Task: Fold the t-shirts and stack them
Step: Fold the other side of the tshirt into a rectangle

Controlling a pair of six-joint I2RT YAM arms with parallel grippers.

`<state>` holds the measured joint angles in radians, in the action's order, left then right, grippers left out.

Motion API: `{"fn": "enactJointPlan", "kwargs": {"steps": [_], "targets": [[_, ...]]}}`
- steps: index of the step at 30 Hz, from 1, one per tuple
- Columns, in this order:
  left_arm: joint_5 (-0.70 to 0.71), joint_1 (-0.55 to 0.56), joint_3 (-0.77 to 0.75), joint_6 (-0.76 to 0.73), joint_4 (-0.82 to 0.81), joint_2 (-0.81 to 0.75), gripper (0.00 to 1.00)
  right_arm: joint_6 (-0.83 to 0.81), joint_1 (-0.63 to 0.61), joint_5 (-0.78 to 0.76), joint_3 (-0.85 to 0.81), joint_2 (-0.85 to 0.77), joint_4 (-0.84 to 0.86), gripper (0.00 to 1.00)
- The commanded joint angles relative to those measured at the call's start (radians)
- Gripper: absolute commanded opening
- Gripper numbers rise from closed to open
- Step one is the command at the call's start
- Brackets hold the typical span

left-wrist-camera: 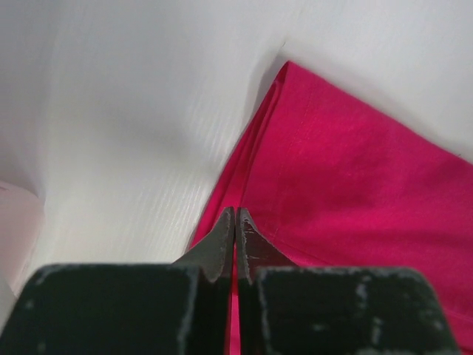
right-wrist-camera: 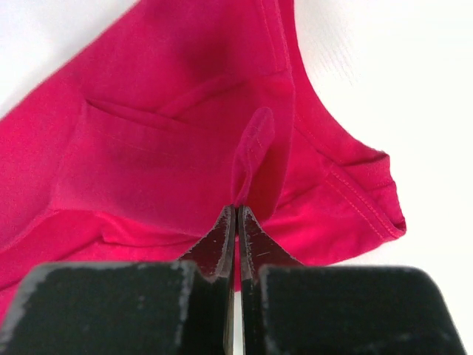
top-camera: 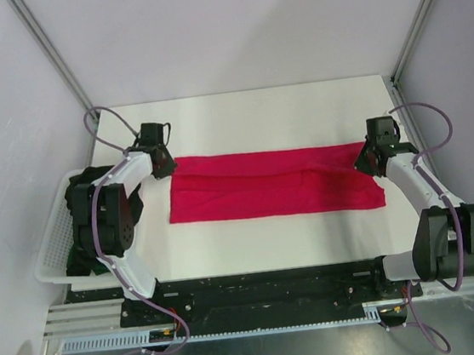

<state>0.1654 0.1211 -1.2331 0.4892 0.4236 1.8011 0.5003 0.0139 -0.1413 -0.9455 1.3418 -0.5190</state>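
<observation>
White table (top-camera: pixel 253 244) between pale walls, carrying red t-shirt (top-camera: pixel 273 192) across the middle, folded lengthwise into a long band. At its left end, left tool (left-wrist-camera: pixel 236 216) pressed together just at the hem; cannot tell if pinching cloth. At its right end, right tool (right-wrist-camera: pixel 236 213) closed on a small raised ridge of cloth. Seemingly still at the lengthwise fold: next calls for lifting the upper layer's edge at both ends and laying it along the band, edges matched

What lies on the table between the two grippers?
Only the red t-shirt, folded into a long band, spans the stretch from the left gripper to the right gripper; the top view shows it.
</observation>
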Motion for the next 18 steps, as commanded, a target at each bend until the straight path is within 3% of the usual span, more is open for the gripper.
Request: {"fn": "enactJointPlan", "kwargs": {"steps": [1, 6, 8, 18], "targets": [[0.035, -0.013, 0.039, 0.005, -0.021, -0.054, 0.04, 0.001, -0.002, -0.012, 0.031, -0.015, 0.043, 0.00], [0.034, -0.012, 0.062, 0.016, -0.026, -0.060, 0.42, 0.007, -0.010, -0.003, 0.044, -0.001, 0.060, 0.00], [0.024, -0.012, 0.068, 0.025, -0.029, -0.073, 0.49, 0.009, -0.011, -0.003, 0.045, 0.002, 0.064, 0.00], [-0.050, -0.014, 0.099, 0.093, -0.055, -0.090, 0.49, 0.014, -0.038, -0.002, 0.045, 0.016, 0.077, 0.00]]}}
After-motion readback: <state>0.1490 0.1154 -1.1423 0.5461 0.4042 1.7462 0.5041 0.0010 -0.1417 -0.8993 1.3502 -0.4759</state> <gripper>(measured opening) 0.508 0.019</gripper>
